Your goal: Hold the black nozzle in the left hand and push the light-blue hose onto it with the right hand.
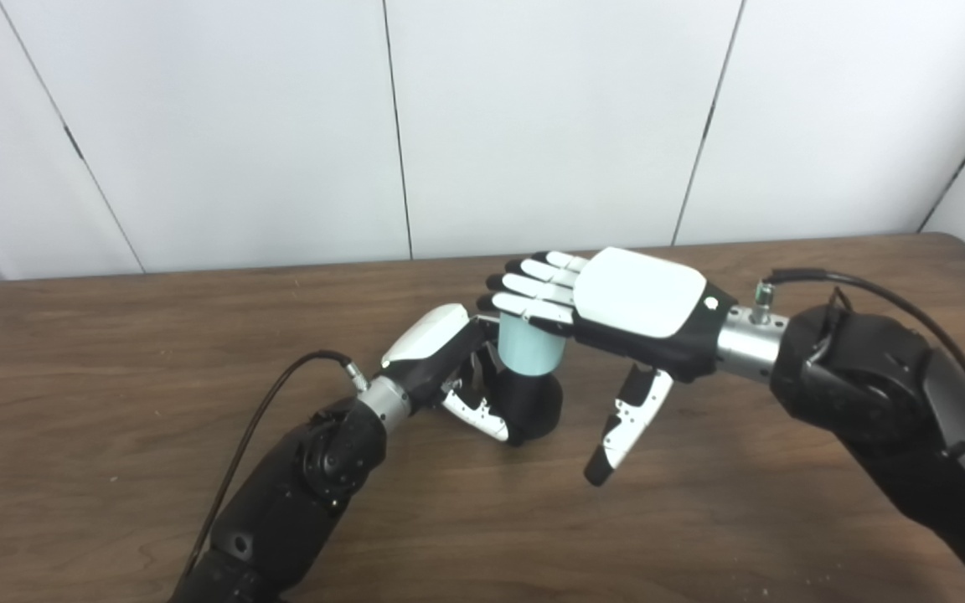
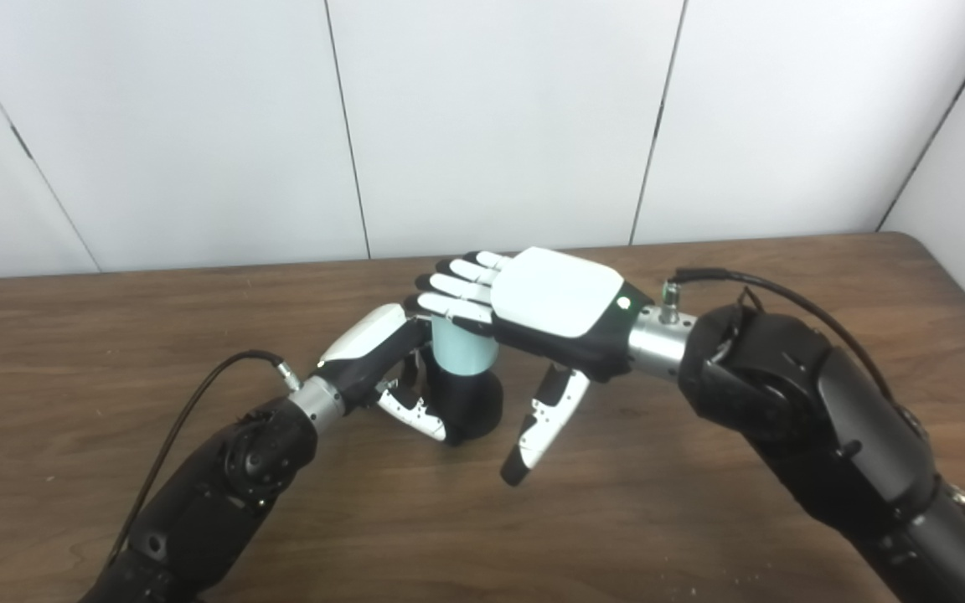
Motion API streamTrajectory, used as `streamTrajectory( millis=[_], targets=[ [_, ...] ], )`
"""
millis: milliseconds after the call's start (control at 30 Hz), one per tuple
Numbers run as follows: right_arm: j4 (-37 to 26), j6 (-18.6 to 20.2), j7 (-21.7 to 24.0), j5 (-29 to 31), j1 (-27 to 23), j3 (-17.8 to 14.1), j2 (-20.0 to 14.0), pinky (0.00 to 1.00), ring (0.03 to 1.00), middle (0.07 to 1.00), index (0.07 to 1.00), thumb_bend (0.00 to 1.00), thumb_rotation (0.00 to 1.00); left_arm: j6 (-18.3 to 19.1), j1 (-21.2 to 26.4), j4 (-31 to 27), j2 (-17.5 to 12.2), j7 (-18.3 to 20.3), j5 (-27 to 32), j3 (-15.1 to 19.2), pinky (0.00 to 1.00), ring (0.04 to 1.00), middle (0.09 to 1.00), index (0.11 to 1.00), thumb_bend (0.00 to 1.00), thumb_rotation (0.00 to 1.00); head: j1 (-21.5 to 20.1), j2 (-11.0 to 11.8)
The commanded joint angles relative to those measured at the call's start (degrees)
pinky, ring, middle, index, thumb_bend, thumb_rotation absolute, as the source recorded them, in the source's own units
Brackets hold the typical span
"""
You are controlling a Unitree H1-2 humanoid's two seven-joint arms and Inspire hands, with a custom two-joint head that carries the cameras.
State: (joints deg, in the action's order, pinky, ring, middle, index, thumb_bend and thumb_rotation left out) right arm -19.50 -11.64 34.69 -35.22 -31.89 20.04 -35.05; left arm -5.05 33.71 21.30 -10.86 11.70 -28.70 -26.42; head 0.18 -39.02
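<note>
Two hands meet over one small stack at the middle of the table [image 1: 156, 352]: one black nozzle [image 1: 533, 406] standing upright on the wood, and one light-blue hose [image 1: 528, 347] piece sitting on top of it. The left hand [image 1: 449, 360] wraps its fingers round the nozzle from the left side, closed on it, which seems meant to keep the base from tipping or sliding while force comes from above. The right hand [image 1: 616, 314] lies flat, palm down, with its fingers straight and side by side across the top of the hose and its thumb hanging free below, pinching nothing. That flat pose suits pressing straight down rather than gripping. The hose already overlaps the nozzle's top, though how deep it is seated is hard to tell, since the fingers cover its upper rim. One cable [image 1: 265, 394] runs from each wrist, and nothing else lies on the table
</note>
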Motion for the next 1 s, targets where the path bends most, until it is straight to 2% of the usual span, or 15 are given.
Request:
streamTrajectory(
  millis=[0,267,400,500,733,967],
  targets=[
    [1.1,-3.1,0.8,0.1,0.5,0.8,-1.1,1.00,1.000,1.000,1.000,0.85,0.79,1.5,-0.4,1.9,-1.2,1.4,-1.6,-0.3,0.44,0.483,0.479,0.485,0.53,0.00,0.0,-0.1],
    [3.2,-5.0,-0.1,1.0,-0.1,1.4,-0.7,1.00,1.000,1.000,1.000,0.84,0.80,1.3,-0.5,1.6,-1.4,1.1,-1.9,-0.2,0.40,0.461,0.459,0.493,0.53,0.00,-0.1,-0.4],
    [3.9,-4.6,-0.2,1.1,0.0,1.4,-0.5,1.00,1.000,1.000,1.000,0.83,0.81,1.4,-0.5,1.4,-1.4,0.9,-2.1,-0.2,0.32,0.381,0.426,0.499,0.52,0.00,-0.2,-0.5],
    [4.6,-2.9,0.1,1.9,0.1,1.3,0.1,1.00,1.000,1.000,1.000,0.84,0.81,1.6,-0.6,1.2,-1.4,1.0,-2.2,-0.2,0.32,0.379,0.424,0.499,0.52,0.00,-0.2,-0.6],
    [5.2,5.9,2.2,7.1,0.8,0.8,2.8,1.00,1.000,1.000,1.000,0.83,0.80,1.5,-0.4,1.3,-1.4,1.0,-2.3,-0.3,0.30,0.372,0.417,0.499,0.52,0.00,0.1,-0.7],
    [3.5,8.4,3.0,10.3,0.9,1.6,3.4,1.00,1.000,1.000,1.000,0.83,0.81,1.8,-0.5,0.6,-1.5,1.2,-2.3,-0.2,0.28,0.341,0.403,0.496,0.52,0.00,0.1,-0.9]
  ],
)
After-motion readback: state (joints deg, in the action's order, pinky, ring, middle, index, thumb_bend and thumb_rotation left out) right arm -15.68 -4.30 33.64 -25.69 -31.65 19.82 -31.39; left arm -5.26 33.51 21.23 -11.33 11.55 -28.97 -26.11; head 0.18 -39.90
